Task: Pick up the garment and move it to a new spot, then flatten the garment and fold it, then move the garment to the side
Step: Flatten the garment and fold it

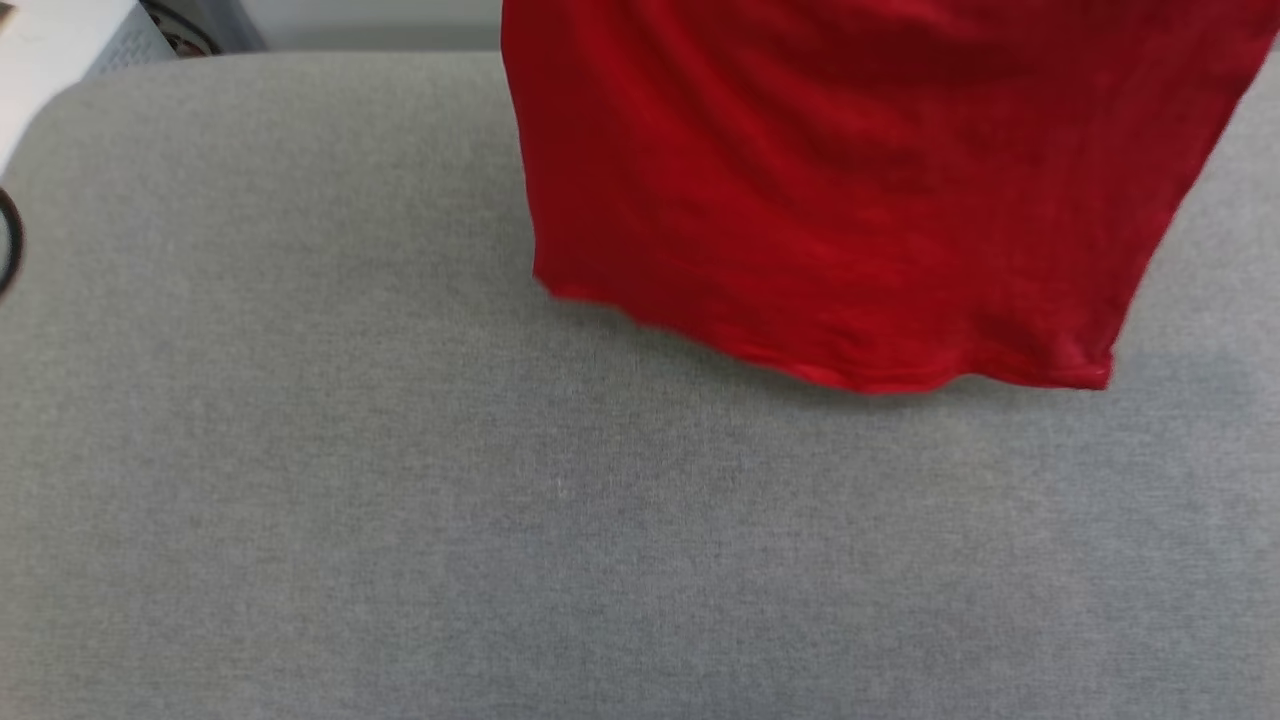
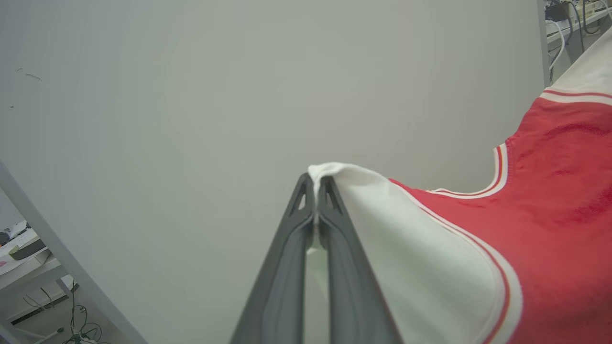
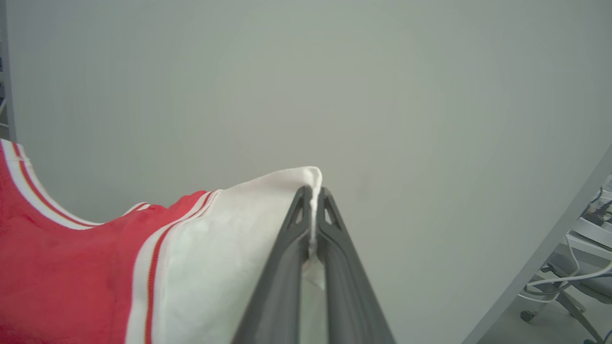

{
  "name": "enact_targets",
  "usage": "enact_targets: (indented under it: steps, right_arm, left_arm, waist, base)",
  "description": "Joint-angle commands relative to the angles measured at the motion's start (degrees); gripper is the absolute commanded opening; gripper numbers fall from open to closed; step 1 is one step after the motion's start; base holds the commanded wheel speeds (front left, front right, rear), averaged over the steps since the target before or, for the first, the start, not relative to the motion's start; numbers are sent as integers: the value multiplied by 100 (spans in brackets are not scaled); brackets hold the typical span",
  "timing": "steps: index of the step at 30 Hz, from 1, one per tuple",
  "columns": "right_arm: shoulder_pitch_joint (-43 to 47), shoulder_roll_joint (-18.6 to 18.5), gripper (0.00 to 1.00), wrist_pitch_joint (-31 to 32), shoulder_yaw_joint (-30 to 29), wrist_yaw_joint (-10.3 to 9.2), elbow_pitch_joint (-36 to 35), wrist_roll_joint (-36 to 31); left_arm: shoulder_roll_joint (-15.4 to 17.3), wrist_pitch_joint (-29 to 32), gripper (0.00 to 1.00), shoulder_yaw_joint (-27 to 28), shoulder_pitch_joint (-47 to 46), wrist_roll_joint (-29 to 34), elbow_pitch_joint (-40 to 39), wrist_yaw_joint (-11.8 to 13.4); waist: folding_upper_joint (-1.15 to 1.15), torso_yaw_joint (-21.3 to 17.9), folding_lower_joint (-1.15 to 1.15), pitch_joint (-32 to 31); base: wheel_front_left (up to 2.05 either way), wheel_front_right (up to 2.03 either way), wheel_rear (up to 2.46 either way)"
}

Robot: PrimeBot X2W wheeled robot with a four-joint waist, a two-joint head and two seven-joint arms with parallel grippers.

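The garment point(image 1: 850, 190) is a red shirt hanging down into the head view from the top edge, its lower hem just above or brushing the grey table point(image 1: 400, 480). In the left wrist view my left gripper point(image 2: 315, 184) is shut on the white sleeve of the garment point(image 2: 550, 229), red body and striped trim stretching off to the right. My right gripper point(image 3: 313, 193) is likewise shut on the other white sleeve of the garment point(image 3: 71, 267), with the red cloth running left. Both wrist views face a pale wall.
The grey fabric-covered table spreads under the shirt. A black cable loop point(image 1: 8, 240) sits at its left edge. A white shelf frame point(image 2: 57, 258) and cables show low left in the left wrist view; a chair base point(image 3: 564, 291) low right in the right one.
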Motion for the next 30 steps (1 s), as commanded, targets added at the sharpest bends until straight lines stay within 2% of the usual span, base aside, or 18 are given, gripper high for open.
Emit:
enact_targets:
  steps: [1,9,18,22,24,30]
  right_arm:
    - [-360,43,0,-22,116,-4,204,-116]
    - [-2122,299,0,-616,752,-4,1465,-509]
    - [-3276,571,0,-1331,1287,-4,2622,-565]
    - [-3311,650,0,-1614,1571,-4,3023,-418]
    - [-3017,662,0,-1998,1807,-4,3311,-72]
    - [-2201,614,0,-2483,2233,-4,3352,501]
  left_arm:
    - [-86,0,0,37,-268,109,206,-74]
    - [-612,-439,0,66,-1324,550,1576,-355]
    - [-966,-966,0,87,-1892,710,2636,-535]
    - [-1053,-1147,0,-12,-1705,671,2944,-634]
    - [-1068,-1390,0,-127,-1282,581,3130,-711]
    - [-945,-1701,0,-300,-401,395,3159,-767]
  waist:
    - [0,8,0,650]
    - [0,26,0,1250]
    - [0,4,0,1530]
    - [0,13,0,1486]
    - [0,29,0,1345]
    - [0,9,0,1009]
  base:
    - [0,0,0]
    - [0,0,0]
    - [0,0,0]
    - [0,0,0]
    - [0,0,0]
    - [0,0,0]
